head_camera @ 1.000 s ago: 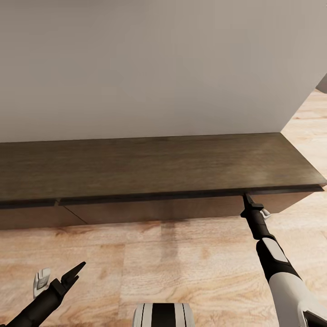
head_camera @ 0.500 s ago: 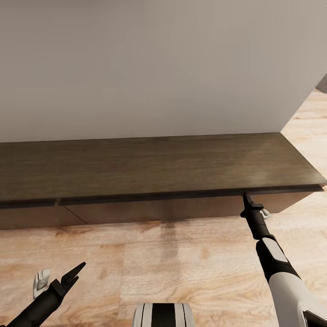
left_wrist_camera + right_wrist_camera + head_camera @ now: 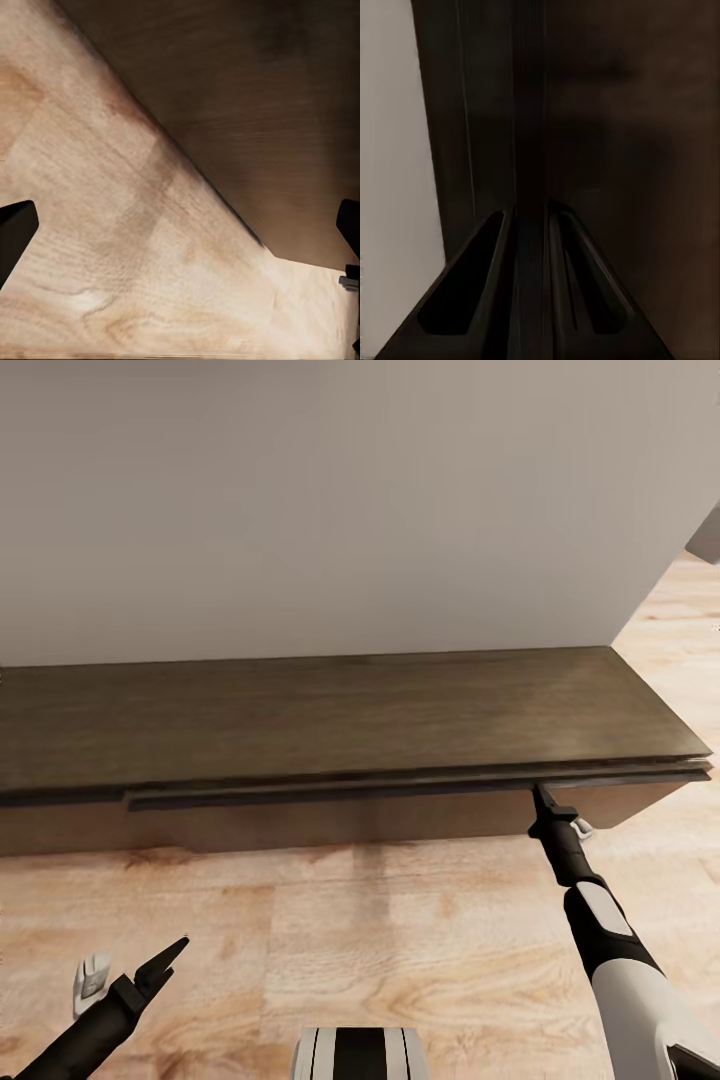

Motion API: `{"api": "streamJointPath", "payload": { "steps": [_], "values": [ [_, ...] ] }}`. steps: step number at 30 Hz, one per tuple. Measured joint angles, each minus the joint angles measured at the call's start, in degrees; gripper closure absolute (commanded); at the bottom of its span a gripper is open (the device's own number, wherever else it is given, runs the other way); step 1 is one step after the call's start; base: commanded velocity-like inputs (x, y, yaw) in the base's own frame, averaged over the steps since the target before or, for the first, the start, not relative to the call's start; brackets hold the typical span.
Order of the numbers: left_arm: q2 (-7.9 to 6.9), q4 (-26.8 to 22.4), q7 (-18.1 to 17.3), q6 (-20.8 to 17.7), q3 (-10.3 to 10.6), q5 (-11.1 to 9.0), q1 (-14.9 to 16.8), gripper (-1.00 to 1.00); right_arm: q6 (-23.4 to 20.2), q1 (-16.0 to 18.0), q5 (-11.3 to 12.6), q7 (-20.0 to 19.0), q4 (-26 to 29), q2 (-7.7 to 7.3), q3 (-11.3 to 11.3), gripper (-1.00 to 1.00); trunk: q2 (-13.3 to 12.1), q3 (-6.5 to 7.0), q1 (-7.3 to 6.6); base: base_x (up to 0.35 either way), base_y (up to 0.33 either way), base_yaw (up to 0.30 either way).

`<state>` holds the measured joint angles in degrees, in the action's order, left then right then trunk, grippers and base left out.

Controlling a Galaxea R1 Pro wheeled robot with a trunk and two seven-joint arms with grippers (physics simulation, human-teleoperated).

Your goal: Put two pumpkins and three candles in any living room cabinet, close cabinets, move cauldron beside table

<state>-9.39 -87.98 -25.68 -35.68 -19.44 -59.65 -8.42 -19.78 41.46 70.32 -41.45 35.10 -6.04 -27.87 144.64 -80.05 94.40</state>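
We see the long low dark-brown wooden cabinet (image 3: 340,720) standing against the plain off-white wall (image 3: 330,500) and spanning nearly the full width of the head view. Its flat matte top shows a fine horizontal grain. Below the top's front edge, a thin dark lip of the right drawer front (image 3: 400,788) stands slightly forward of the neighbouring section at the left, so a narrow step runs along the front. The right end of the cabinet finishes in a slanted corner near the wall's outer edge.

The right gripper (image 3: 541,796), black and tapering to a narrow tip, meets the underside of that lip near the cabinet's right end. In the right wrist view we see its two black fingers (image 3: 472,300) close together, with a dark vertical edge of the cabinet (image 3: 607,127) running between them; whether they pinch it we cannot tell.

The left gripper (image 3: 150,970) hangs low above the pale, knotted wood-plank floor (image 3: 400,930), well apart from the cabinet. In the left wrist view its black fingertips (image 3: 15,229) sit spread wide at opposite edges, holding nothing, with the floor (image 3: 112,247) and the cabinet's smooth brown face (image 3: 262,97) beyond.
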Motion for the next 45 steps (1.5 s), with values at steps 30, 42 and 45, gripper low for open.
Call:
{"api": "streamJointPath", "payload": {
  "steps": [30, 42, 45],
  "values": [
    [0.07, 0.0, -0.1, 0.0, -0.2, -0.1, -0.2, -1.0, 0.1, 0.0, -0.2, 0.0, 0.1, 0.09, 0.3, 1.0, 0.0, 0.0, 0.0, -0.186, -0.019, 0.0],
    [0.07, 0.0, 0.0, 0.0, -0.3, -0.1, -0.2, -1.0, 0.0, 0.0, -0.2, -0.3, 0.0, 0.09, 2.4, 1.0, 0.0, 0.0, -0.02, -0.139, -0.049, 0.0],
    [0.07, 0.0, -0.1, 0.0, -0.3, -0.2, -0.2, -1.0, 0.0, 0.0, -0.2, 0.2, 0.3, 0.09, 2.4, 1.0, 0.0, 0.0, 0.0, -0.232, -0.001, 0.0]
  ]
}}
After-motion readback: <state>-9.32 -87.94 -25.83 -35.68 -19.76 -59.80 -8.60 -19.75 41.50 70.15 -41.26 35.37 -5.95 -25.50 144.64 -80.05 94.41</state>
